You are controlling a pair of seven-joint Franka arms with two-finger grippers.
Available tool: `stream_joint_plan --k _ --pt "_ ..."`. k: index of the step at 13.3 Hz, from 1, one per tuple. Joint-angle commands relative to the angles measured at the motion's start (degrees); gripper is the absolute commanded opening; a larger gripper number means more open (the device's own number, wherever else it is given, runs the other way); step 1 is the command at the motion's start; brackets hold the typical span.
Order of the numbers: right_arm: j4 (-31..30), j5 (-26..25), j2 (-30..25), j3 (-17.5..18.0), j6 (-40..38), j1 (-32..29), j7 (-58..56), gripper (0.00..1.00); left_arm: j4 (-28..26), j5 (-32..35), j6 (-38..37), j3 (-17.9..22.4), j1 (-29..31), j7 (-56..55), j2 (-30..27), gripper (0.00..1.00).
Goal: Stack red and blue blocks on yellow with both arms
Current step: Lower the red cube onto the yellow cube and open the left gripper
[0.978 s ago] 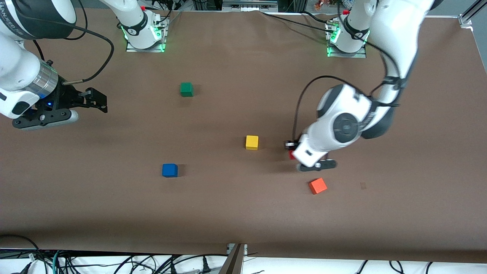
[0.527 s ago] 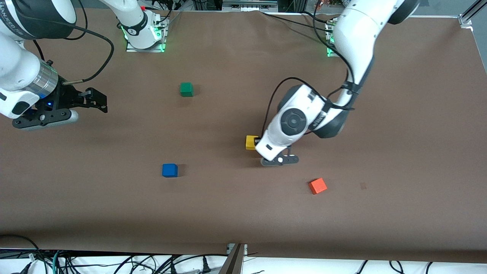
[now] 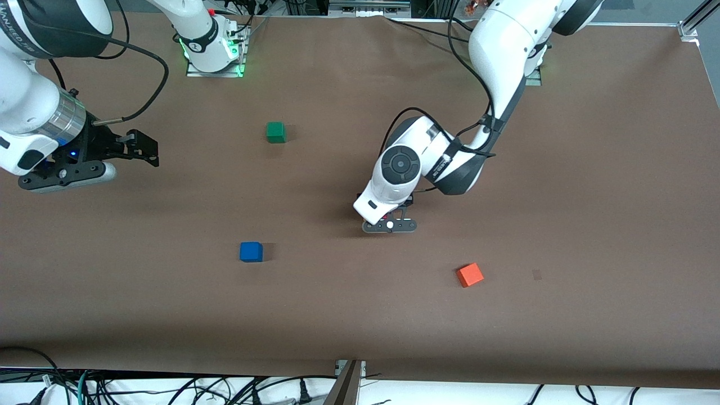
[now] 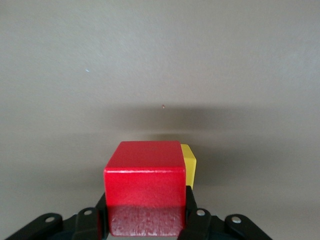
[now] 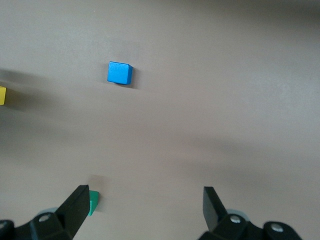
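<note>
Left gripper (image 4: 145, 220) clamped on the red cube (image 4: 145, 192), 1 finger (image 4: 197, 220) pressed against each side face, cube filling the gap between the jaws. Carried above the table (image 3: 337, 315), over the yellow cube (image 4: 189, 167), which peeks out just past 1 edge of the red cube and sits lower, on the brown surface; whether the 2 cubes touch cannot be told. In the front view, left gripper (image 3: 389, 222) hidden mostly under the white wrist, with only a sliver of red visible beneath it. Right gripper (image 5: 145, 210) spread wide, nothing between its 2 fingers (image 5: 77, 207), hanging over the table at the right arm's end, waiting (image 3: 138, 147). Blue cube (image 3: 251, 251) resting alone on the table, well apart from both sets of jaws, seen ahead of the right gripper's open fingers in the right wrist view (image 5: 119, 73). Green cube (image 3: 275, 132) near 1 right fingertip in that wrist view. Orange cube (image 3: 469, 275) on the table, apart from the left jaws.
</note>
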Motion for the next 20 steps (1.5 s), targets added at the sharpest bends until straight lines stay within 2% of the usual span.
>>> stream_joint_plan --k 1,7,8,9,10,14,20 --pt "0.46 0.46 -0.18 0.32 -0.35 -0.41 -0.09 1.00 1.90 3.34 0.22 0.86 -2.62 -2.35 1.87 0.00" --pt "0.46 0.46 -0.18 0.32 -0.26 -0.41 -0.09 1.00 1.29 4.39 0.22 0.86 -3.60 -2.36 2.13 0.02" --pt "0.46 0.46 -0.18 0.32 -0.26 -0.41 -0.09 1.00 1.29 5.53 0.22 0.77 -3.51 -2.27 2.22 0.20" --pt "0.46 0.46 -0.18 0.32 -0.26 -0.41 -0.01 1.00 1.29 5.98 0.22 0.77 -3.16 -1.40 2.22 0.63" --pt "0.46 0.46 -0.27 0.32 -0.26 -0.41 0.08 1.00 1.29 6.07 0.22 0.86 -2.98 0.00 2.31 1.00" --pt "0.46 0.46 -0.27 0.32 -0.26 -0.41 0.17 1.00 2.25 5.54 -0.04 0.86 -1.93 -1.74 1.53 1.00" --pt "0.46 0.46 -0.27 0.41 -0.26 -0.32 0.17 1.00 2.25 6.33 -4.17 2.17 7.81 -0.08 -8.92 1.00"
